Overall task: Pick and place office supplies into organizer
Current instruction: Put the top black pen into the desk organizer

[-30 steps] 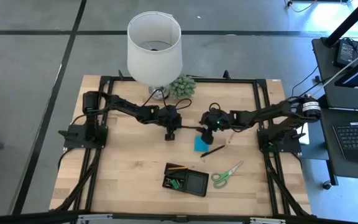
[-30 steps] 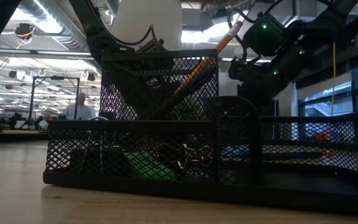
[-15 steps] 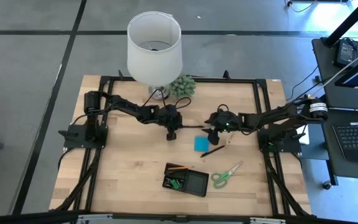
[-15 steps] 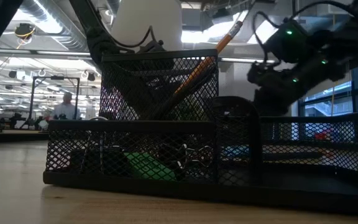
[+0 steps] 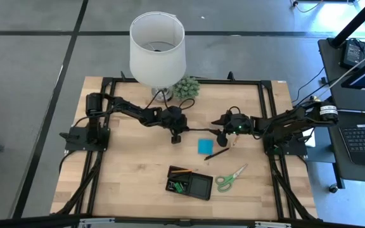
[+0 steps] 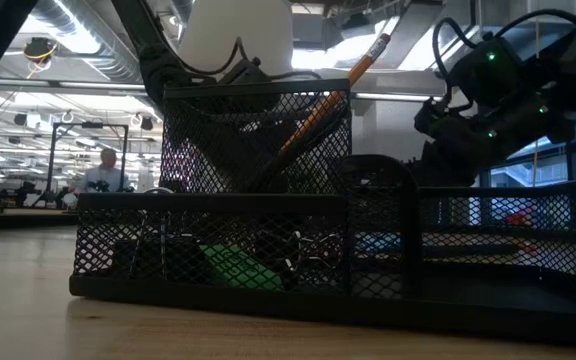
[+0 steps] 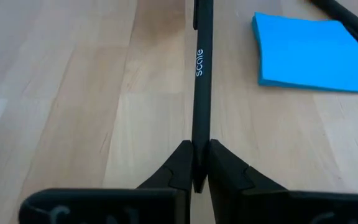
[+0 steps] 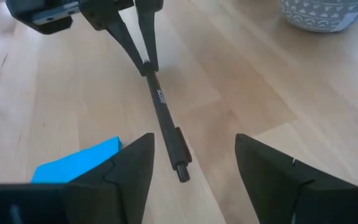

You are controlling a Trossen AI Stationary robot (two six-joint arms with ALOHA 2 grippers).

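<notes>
Left gripper jaws clenched on black pen; right gripper jaws wide, empty.

Left arm reaches from its base at the desk's left edge toward the middle, elbow bent, wrist angled down. Left gripper sits low over the desk centre, fingers pinched tight on a black pen that sticks out forward from between the tips. Right arm comes in from the right edge, stretched low and nearly level, green light on the wrist. Right gripper hangs just right of centre, fingers spread wide apart, the pen's free end loose between them, facing the left gripper. The two grippers are near each other, not touching.
</notes>
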